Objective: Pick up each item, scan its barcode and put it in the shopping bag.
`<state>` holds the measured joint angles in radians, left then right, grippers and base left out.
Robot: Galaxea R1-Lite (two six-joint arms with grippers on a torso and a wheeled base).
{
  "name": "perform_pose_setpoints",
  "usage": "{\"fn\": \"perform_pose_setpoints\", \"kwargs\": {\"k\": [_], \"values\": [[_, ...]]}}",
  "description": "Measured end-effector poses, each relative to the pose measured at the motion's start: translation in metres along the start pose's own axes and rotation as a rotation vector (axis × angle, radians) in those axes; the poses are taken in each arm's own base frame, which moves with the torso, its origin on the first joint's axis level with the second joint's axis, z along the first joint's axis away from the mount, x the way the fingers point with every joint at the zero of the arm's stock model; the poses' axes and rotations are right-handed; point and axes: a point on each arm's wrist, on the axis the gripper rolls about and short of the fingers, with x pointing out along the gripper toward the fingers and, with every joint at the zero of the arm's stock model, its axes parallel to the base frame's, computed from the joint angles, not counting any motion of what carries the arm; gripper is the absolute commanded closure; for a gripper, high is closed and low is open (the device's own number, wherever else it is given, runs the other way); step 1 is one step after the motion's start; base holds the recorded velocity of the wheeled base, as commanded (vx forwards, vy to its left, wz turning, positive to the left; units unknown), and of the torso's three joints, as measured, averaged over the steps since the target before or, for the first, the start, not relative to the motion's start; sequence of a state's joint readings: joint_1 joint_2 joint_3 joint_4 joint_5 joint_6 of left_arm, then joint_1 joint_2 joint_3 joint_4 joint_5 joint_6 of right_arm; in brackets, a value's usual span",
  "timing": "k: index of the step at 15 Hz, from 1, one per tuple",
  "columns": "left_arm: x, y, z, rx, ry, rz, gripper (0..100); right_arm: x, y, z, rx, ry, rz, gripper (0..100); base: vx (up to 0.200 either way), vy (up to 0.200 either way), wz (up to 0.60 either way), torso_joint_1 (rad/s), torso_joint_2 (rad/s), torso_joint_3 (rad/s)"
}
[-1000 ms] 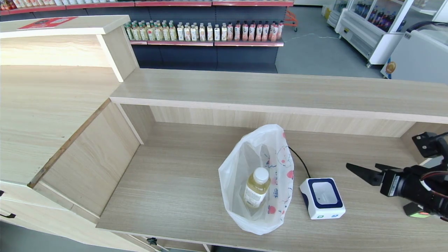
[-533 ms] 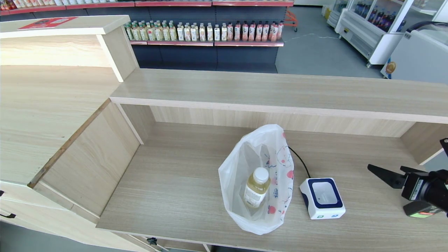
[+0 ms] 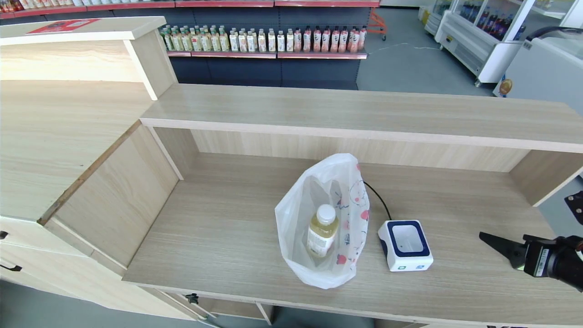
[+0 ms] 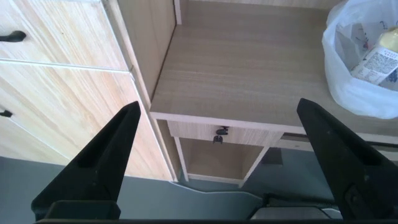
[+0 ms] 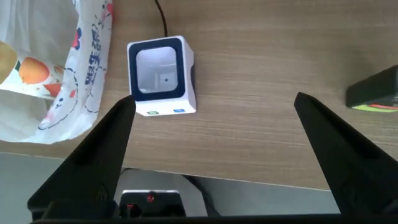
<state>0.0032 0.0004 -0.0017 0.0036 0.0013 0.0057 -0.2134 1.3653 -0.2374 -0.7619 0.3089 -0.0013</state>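
A white printed shopping bag [image 3: 298,255] lies open on the wooden counter [image 3: 218,237], seen too in the left wrist view [image 4: 354,87] and the right wrist view [image 5: 74,99]. A bottle of yellow drink with a white cap [image 3: 322,230] lies inside it [image 4: 382,50]. To its right sits the white and blue barcode scanner [image 3: 405,245] [image 5: 160,74], its black cable running back. My right gripper [image 3: 505,241] [image 5: 214,99] hangs open and empty over the counter's right end, well right of the scanner. My left gripper [image 4: 219,104] is open and empty, high before the counter's front edge.
A raised wooden ledge [image 3: 364,114] runs along the counter's back, and a tall side wall [image 3: 118,200] closes its left. A small black item with a green label [image 5: 373,96] lies on the counter by the right gripper. Drawers [image 4: 56,81] stand below left.
My right arm has drawn back to the right and toward the counter's front. The head camera has shifted a little. Bag, bottle and scanner have stayed put.
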Motion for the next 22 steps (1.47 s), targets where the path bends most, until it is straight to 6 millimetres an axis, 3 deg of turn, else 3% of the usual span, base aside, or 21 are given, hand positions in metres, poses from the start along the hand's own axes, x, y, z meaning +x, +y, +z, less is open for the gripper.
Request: {"fn": "perform_pose_setpoints", "kwargs": {"k": [4,7,12,18,22], "values": [[0.000,0.000,0.000,-0.001,0.000,0.000,0,0.006,-0.004,0.003,-0.006,0.006,-0.024,0,-0.200,-0.200,0.00,-0.004,0.00,0.004],[0.000,0.000,0.000,-0.003,0.000,-0.001,0,0.016,-0.018,0.003,-0.068,0.036,-0.117,0,0.000,0.000,0.00,0.000,0.00,0.000],[0.000,0.000,0.000,0.000,0.000,-0.003,0,0.037,-0.035,0.005,-0.096,0.079,-0.222,0,0.000,-0.200,0.00,0.003,0.00,0.003],[0.000,0.000,0.000,0.002,0.000,-0.003,0,0.040,-0.068,-0.005,-0.366,0.194,-0.323,0,0.000,-0.200,0.00,0.004,0.00,0.002],[0.000,0.000,0.000,-0.003,0.000,-0.003,0,0.059,-0.079,-0.001,-0.478,0.229,-0.332,0,0.100,-0.100,0.00,0.004,0.00,0.002]]}}
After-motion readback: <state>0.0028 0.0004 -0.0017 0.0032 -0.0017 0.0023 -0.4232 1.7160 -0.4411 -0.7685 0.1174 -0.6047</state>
